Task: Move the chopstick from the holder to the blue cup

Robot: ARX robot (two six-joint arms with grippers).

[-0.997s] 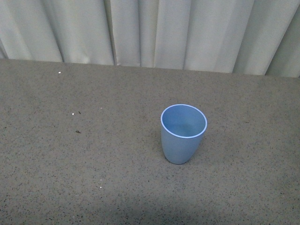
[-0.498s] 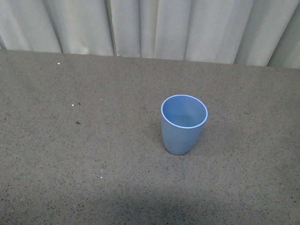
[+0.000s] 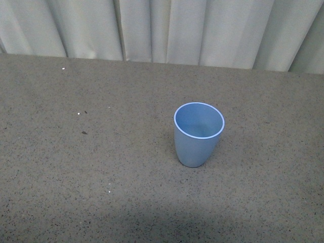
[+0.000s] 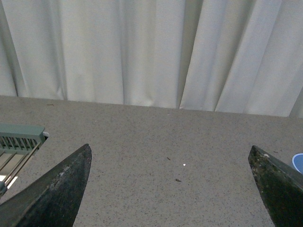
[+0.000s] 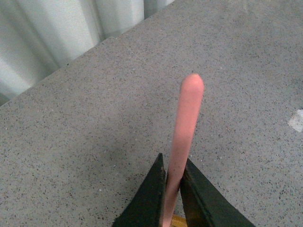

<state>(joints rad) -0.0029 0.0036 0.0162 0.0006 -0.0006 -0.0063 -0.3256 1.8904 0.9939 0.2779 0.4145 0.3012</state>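
The right tool point(image 5: 173, 188) is clamped on the chopstick point(image 5: 186, 123), whose long axis runs straight out past its tips. The blue cup point(image 3: 198, 139) stands upright near the middle of the worktop point(image 3: 76, 177), unseen from that wrist. The left tool point(image 4: 169, 156) hangs wide open, empty.

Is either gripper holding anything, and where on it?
Right gripper shut on the chopstick, one rounded end sticking out past the jaws. Left gripper open, empty.

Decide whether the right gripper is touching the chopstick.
Touching. The right wrist view shows the right gripper closed on the chopstick, a finger pressed against each side.
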